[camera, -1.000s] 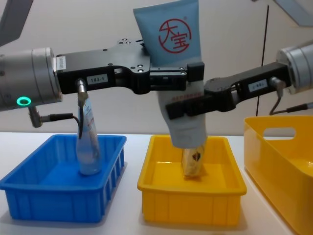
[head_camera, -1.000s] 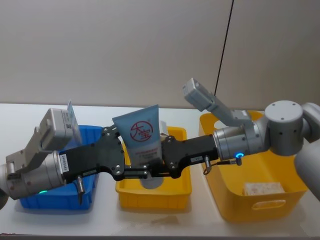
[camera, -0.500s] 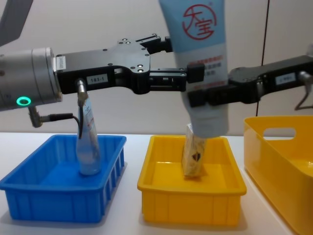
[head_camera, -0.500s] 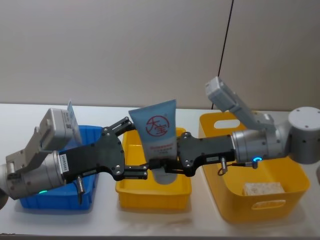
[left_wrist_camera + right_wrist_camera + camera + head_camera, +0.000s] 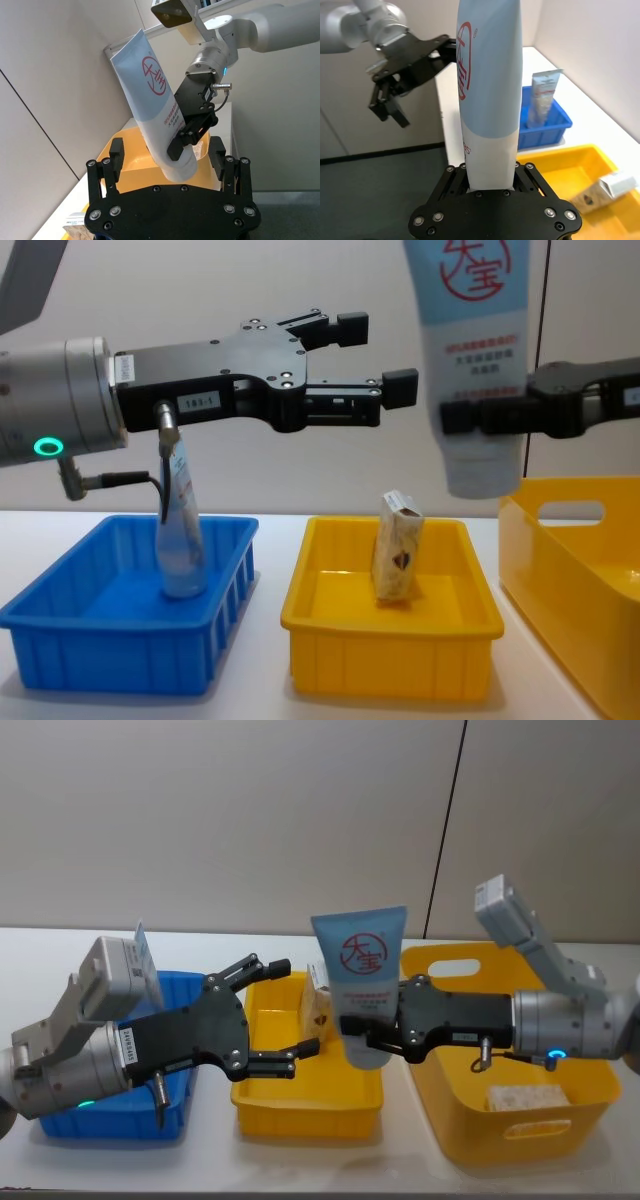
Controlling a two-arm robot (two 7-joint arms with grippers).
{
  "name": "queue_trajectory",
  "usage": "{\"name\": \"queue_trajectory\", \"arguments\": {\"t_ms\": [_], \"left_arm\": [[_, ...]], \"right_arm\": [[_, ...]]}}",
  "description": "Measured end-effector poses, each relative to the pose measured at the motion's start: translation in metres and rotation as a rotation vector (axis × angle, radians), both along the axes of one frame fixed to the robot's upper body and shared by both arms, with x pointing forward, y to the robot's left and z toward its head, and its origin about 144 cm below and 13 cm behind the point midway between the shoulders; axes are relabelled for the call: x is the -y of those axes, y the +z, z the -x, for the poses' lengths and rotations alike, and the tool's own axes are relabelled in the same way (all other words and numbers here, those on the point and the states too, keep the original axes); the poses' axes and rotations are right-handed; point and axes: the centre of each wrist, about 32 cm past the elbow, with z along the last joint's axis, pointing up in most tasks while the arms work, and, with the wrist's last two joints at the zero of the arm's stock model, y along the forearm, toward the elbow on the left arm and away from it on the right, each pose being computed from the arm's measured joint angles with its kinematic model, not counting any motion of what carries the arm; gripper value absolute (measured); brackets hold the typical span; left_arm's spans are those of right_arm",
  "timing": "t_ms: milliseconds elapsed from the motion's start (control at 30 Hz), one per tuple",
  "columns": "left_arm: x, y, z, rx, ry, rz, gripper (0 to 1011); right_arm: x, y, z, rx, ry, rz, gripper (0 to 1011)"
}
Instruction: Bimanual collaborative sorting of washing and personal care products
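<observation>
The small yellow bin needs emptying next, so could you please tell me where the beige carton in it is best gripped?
Grip the beige carton across its narrow upper body, coming from above. It stands upright, leaning slightly, mid small yellow bin, top clear of the walls, free of the open left hand.

left gripper released, tube carried rightward

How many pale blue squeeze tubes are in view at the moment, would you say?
2: one tube in the right gripper above the bins, another tube standing in the blue bin. Others may be hidden.
</observation>
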Motion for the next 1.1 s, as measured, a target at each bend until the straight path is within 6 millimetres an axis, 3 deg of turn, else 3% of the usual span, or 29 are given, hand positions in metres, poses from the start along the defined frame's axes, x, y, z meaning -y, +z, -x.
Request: {"name": "queue_trajectory", "arguments": {"t_ms": [1100], "left_arm": [[0.0,0.0,0.0,0.0,0.0,0.0,1001]], "right_arm": [[0.028,-0.033,0.041,0.016,-0.507,-0.018,266]]}}
